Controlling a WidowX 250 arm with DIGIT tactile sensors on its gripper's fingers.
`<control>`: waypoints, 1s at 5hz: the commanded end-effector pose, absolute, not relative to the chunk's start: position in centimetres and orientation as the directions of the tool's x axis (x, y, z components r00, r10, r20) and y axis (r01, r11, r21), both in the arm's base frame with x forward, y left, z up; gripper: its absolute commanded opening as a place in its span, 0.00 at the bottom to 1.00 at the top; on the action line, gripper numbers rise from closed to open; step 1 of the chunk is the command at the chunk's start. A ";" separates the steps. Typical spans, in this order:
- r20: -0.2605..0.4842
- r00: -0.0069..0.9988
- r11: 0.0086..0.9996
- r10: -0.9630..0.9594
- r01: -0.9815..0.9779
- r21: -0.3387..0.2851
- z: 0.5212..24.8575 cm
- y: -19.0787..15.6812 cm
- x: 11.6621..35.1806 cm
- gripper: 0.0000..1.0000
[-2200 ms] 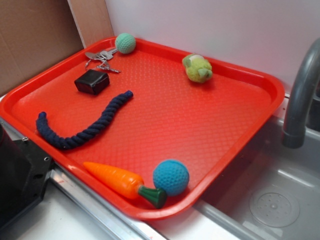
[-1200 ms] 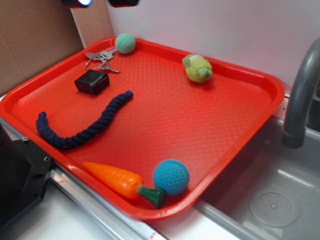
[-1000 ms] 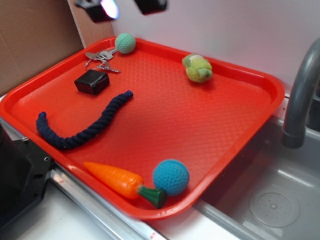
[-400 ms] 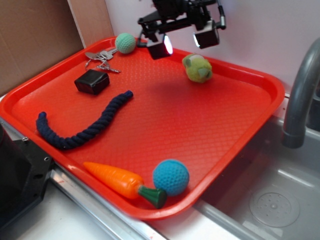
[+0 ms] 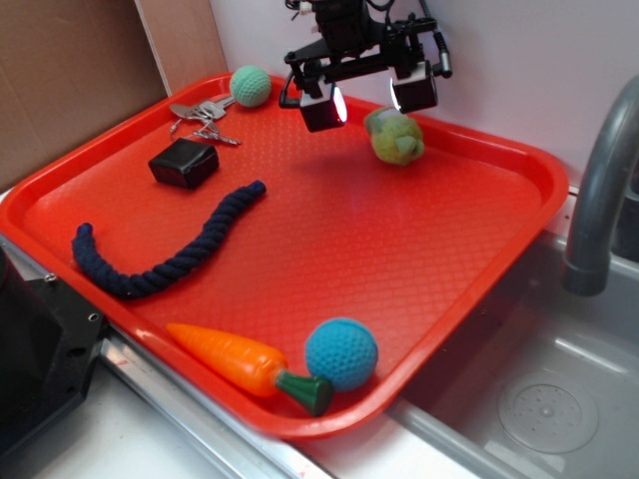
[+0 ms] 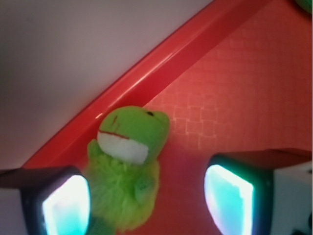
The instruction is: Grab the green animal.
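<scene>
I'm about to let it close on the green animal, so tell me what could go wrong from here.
The green animal sits off-centre, close to one finger of the open gripper, so closing might nudge it aside. It also lies near the tray's rim, which that finger may hit while descending.

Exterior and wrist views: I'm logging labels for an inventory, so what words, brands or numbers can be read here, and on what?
None: no readable text in either view.
Black box: no label visible.
Keys: any stamping too small to read.
Green animal: no tag visible.
</scene>
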State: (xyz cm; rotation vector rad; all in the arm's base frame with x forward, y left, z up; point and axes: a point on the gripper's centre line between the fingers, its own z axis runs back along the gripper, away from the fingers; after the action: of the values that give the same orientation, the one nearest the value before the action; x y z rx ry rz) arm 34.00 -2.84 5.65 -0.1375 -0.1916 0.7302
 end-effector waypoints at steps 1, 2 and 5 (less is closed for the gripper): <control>0.175 0.699 0.719 0.693 -0.650 -0.246 7.7 -2.0 35.4 1.00; 0.143 0.714 0.722 0.685 -0.638 -0.268 3.8 -3.4 35.6 1.00; 0.083 0.756 0.756 0.649 -0.629 -0.181 3.4 -4.5 33.2 0.00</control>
State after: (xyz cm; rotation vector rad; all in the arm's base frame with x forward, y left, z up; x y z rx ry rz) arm 32.72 -5.02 2.09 -0.1232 -0.1028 0.6961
